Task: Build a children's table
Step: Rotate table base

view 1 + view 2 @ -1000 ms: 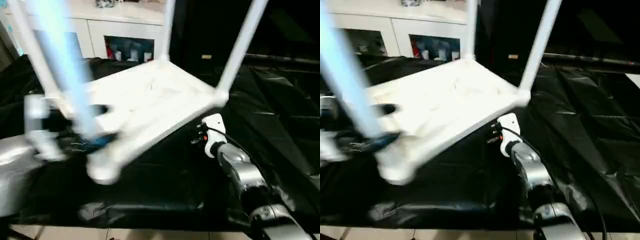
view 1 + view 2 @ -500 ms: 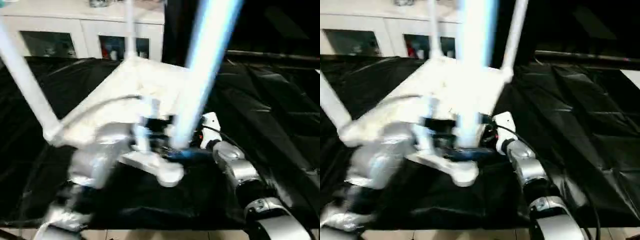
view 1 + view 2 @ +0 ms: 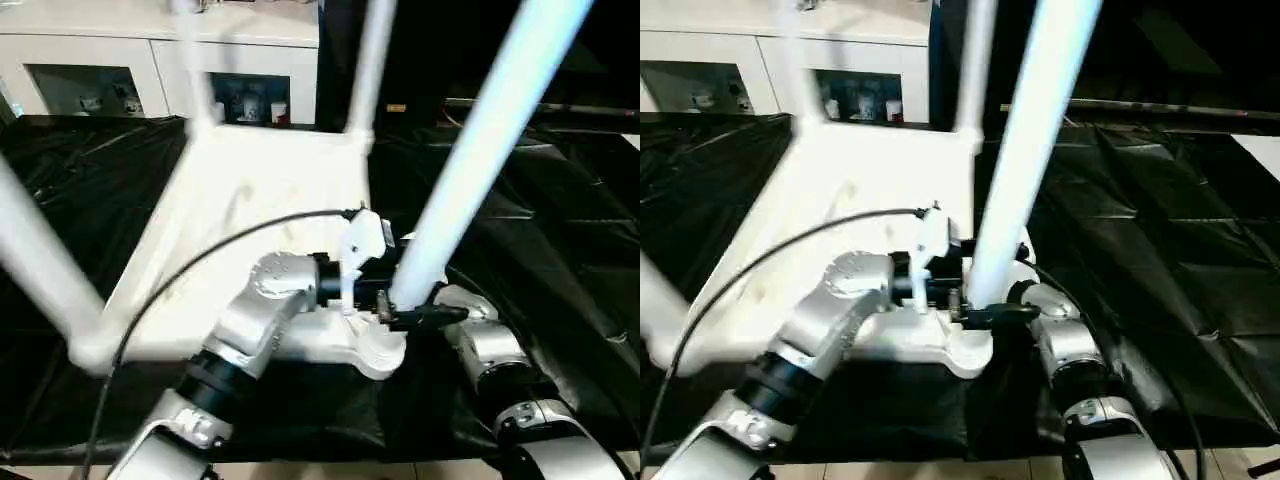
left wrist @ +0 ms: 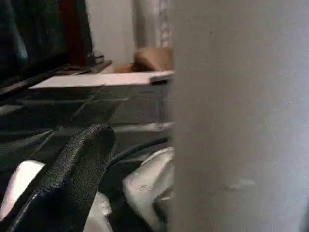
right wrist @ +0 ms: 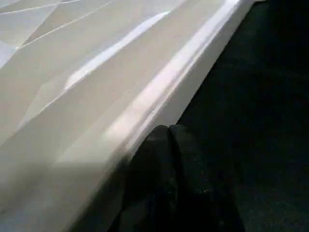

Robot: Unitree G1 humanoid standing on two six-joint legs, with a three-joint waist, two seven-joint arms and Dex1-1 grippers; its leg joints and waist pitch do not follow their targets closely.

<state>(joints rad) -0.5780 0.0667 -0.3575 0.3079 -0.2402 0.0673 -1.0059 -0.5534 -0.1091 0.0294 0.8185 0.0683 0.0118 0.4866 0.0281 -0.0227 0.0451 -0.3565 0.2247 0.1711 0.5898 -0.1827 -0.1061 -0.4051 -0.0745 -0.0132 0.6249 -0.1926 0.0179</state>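
Tabletop [image 3: 250, 210] lies upside down on a black sheet [image 3: 560, 250], ribbed underside up, with its four legs [image 3: 480, 150] standing up from the corner sockets. One leg rises from the tabletop's near right corner [image 3: 375, 350] and slants up and to the right of it; a second stands at the tabletop's near left corner [image 3: 90, 350], and two more rise from its far edge, in front of a white cabinet [image 3: 150, 60] with glass doors beyond the sheet. Left gripper [image 3: 400, 308] reaches across the tabletop's near edge to the base of the near right leg, its jaws spread wide with the leg between them: one black finger [image 3: 425, 316] lies level across the leg's near side just above the socket, and in the left wrist view a black finger [image 4: 72, 179] stands beside the broad white leg [image 4: 241, 121]; whether the fingers press the leg I cannot tell. A black cable [image 3: 200, 260] arcs over the tabletop to the left wrist. Right arm's silver forearm [image 3: 480, 345] lies just right of the near right corner. In the right wrist view the right gripper [image 5: 169, 140] has its jaws pressed together with nothing between them, its tips against the tabletop's raised rim [image 5: 183, 82] where that rim meets the sheet.
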